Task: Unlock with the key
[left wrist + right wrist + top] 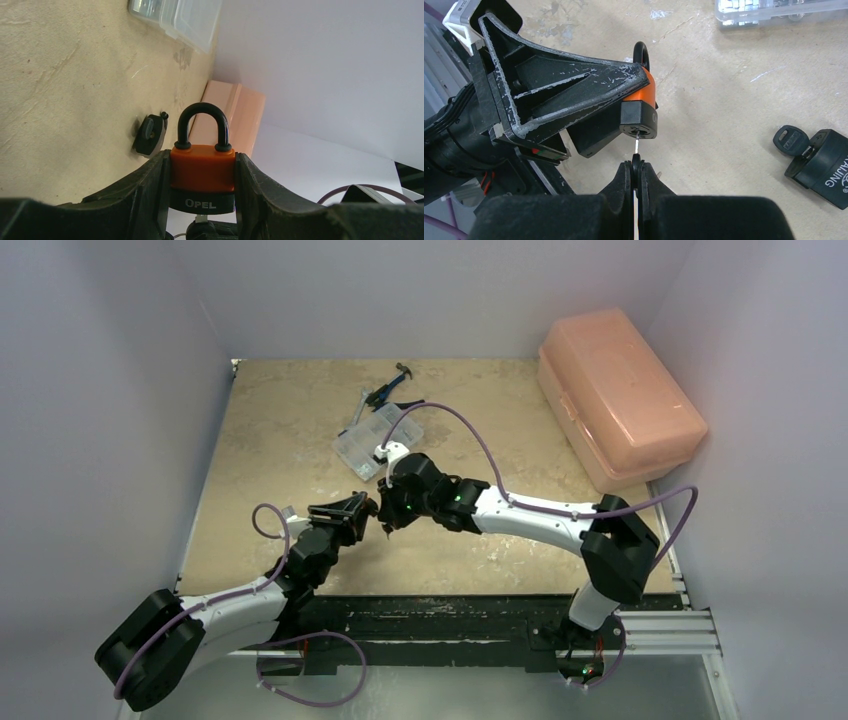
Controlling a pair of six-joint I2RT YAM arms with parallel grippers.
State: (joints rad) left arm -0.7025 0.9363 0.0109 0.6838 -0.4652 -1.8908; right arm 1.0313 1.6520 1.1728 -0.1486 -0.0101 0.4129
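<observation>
My left gripper (202,172) is shut on an orange padlock (202,170) with a black base and a black shackle that is closed. The padlock also shows in the right wrist view (644,107), held above the table. My right gripper (637,167) is shut on the black head of a key (637,150). The key's silver blade tip sits in the keyhole on the padlock's underside. In the top view the two grippers meet near the table's front middle, left (345,512), right (390,515).
A second black padlock with its own key (821,162) lies on the table to the right. A clear plastic parts box (375,440) and blue-handled pliers (390,390) lie farther back. A salmon plastic case (615,395) stands at the back right.
</observation>
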